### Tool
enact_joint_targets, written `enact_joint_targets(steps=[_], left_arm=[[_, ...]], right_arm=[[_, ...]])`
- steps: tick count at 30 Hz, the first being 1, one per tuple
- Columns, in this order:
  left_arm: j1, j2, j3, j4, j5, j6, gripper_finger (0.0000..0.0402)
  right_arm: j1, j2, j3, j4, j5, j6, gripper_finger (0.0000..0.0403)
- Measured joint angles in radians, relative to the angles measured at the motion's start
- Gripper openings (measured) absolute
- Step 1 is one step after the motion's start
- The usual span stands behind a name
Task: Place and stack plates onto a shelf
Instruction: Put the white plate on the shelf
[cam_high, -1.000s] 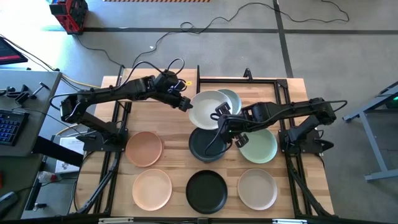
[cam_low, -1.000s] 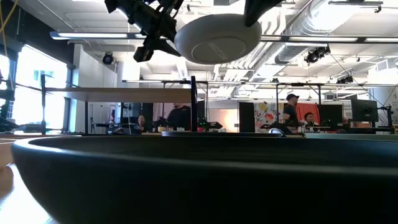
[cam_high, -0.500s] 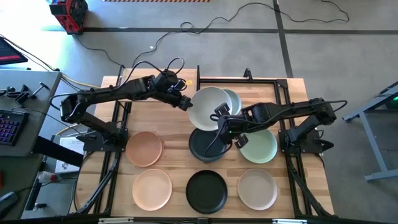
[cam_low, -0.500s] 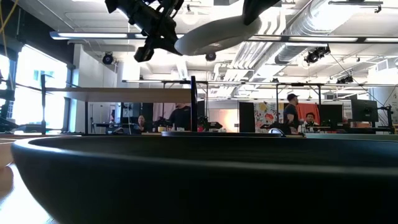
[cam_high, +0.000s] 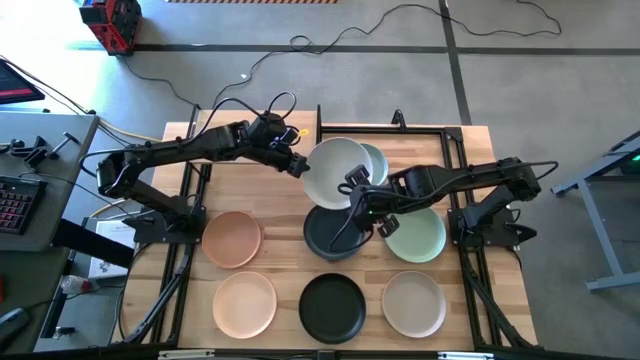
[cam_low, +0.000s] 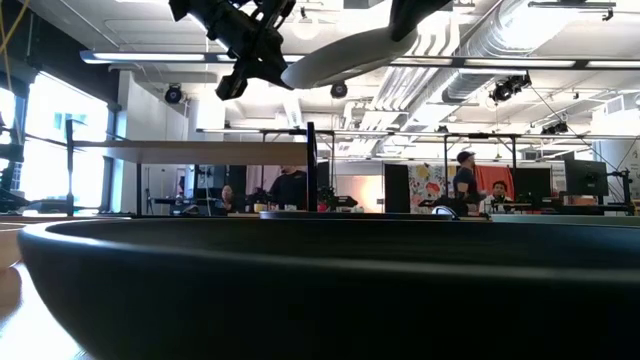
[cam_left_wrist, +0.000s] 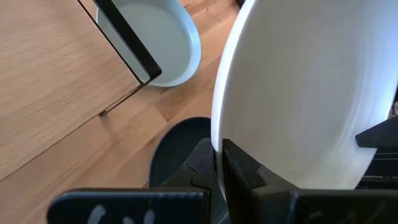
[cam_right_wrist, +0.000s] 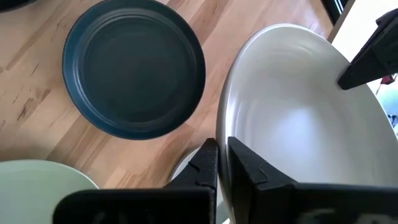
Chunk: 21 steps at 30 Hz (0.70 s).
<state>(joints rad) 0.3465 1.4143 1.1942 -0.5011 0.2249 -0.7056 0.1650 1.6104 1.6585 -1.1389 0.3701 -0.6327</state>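
Both grippers hold a white plate (cam_high: 337, 172) in the air above a dark plate (cam_high: 333, 233). My left gripper (cam_high: 301, 168) is shut on its left rim, and my right gripper (cam_high: 358, 190) is shut on its near-right rim. In the low view the white plate (cam_low: 340, 60) shows almost edge-on, slanting up to the right. A pale blue-grey plate (cam_high: 374, 158) lies flat behind it, beside the shelf (cam_left_wrist: 50, 74). The shelf's board (cam_low: 190, 152) stands on thin black legs at the far left. My left gripper pinches the white plate's rim (cam_left_wrist: 217, 140) between its two fingers, one on each face, coming at a slant from the table's left. The plate is lifted clear and tilted. My right gripper pinches the opposite rim (cam_right_wrist: 222, 140) the same way, coming from the table's right.
Flat on the table lie a pale green plate (cam_high: 415, 235), a peach-pink plate (cam_high: 232, 238), a pale peach plate (cam_high: 245, 303), a black plate (cam_high: 333, 307) and a beige plate (cam_high: 413, 302). The black plate (cam_low: 320, 290) fills the low view's foreground. People stand in the room behind.
The white plate has tipped in both grippers' hold. A second ago its underside faced the near edge; now it shows almost edge-on, slanting. It has also shifted slightly toward the far edge. Neither gripper has let go.
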Motion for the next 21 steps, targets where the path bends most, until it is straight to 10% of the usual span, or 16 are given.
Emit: enact_joint_targets(steps=[21], left_arm=[[0.045, -0.044, 0.0, -0.059, -0.014, 0.05, 0.0003]], right_arm=[[0.005, -0.003, 0.0, -0.043, 0.084, 0.107, 0.0129]])
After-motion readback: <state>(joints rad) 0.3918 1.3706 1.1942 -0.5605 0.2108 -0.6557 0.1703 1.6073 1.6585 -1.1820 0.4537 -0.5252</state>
